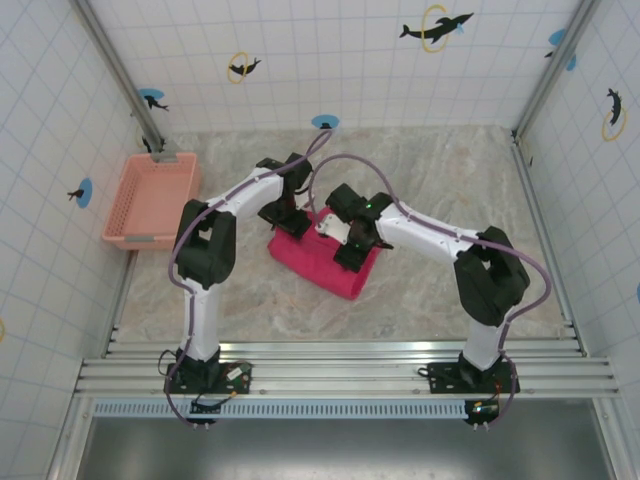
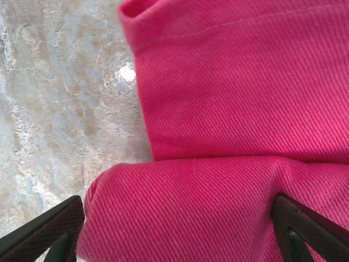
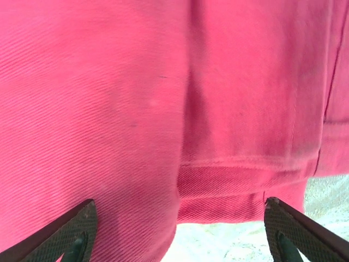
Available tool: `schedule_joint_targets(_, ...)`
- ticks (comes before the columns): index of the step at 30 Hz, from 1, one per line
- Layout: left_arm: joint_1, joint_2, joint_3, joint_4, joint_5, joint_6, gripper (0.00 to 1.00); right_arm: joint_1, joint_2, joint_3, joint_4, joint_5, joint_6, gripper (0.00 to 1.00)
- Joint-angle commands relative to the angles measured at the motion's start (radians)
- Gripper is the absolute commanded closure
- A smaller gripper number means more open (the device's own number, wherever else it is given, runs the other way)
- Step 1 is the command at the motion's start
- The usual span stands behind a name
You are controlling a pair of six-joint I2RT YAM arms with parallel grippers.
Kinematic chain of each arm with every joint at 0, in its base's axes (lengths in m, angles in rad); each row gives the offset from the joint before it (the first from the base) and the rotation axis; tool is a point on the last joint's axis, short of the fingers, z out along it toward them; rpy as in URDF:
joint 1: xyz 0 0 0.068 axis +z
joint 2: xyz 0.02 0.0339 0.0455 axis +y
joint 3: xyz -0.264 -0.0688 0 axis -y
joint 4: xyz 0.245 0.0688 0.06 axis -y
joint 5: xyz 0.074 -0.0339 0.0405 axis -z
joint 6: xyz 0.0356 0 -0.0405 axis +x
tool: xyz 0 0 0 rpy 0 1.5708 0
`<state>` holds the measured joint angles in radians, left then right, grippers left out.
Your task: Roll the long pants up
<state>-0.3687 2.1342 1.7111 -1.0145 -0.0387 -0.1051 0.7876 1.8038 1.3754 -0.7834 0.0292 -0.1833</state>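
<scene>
the bright magenta-pink soft cloth long pants (image 1: 325,262) are seen gathered into a compact folded bundle near the middle of the beige marble-patterned tabletop (image 1: 450,190), between the two arms. the left gripper (image 1: 290,215) is held at the far left part of the bundle, and the right gripper (image 1: 350,245) is set low over its right side. in the left wrist view the dark textured fingers (image 2: 49,229) are spread wide, with a rounded fold of the cloth lying between them and bare tabletop shown to the left. in the right wrist view the fingers (image 3: 305,232) are likewise set wide apart over the twill cloth, with nothing clamped; a stitched hem and a strip of tabletop are seen beneath. a pale salmon-pink rigid plastic lattice basket (image 1: 165,161) is placed at the far left of the tabletop, well apart from the long pants.
</scene>
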Motion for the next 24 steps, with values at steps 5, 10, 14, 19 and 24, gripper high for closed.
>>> schedule_joint_targets(5, 0.002, 0.055, -0.009, -0.044, -0.039, 0.02, 0.1, 0.128, -0.062, -0.01, 0.07, 0.168, 0.017, 0.16)
schedule_joint_targets(10, 0.002, 0.056, 0.004, -0.053, -0.041, 0.029, 0.1, 0.157, -0.134, 0.031, 0.074, 0.205, 0.044, 0.16)
schedule_joint_targets(14, 0.001, 0.063, 0.008, -0.058, -0.04, 0.03, 0.09, 0.186, -0.094, 0.081, 0.015, 0.176, 0.047, 0.16)
schedule_joint_targets(19, 0.002, 0.063, 0.013, -0.059, -0.041, 0.029, 0.1, 0.232, -0.052, 0.048, 0.039, 0.129, 0.145, 0.16)
schedule_joint_targets(24, 0.002, 0.064, 0.022, -0.067, -0.038, 0.029, 0.09, 0.258, -0.002, 0.031, 0.044, 0.08, 0.164, 0.15)
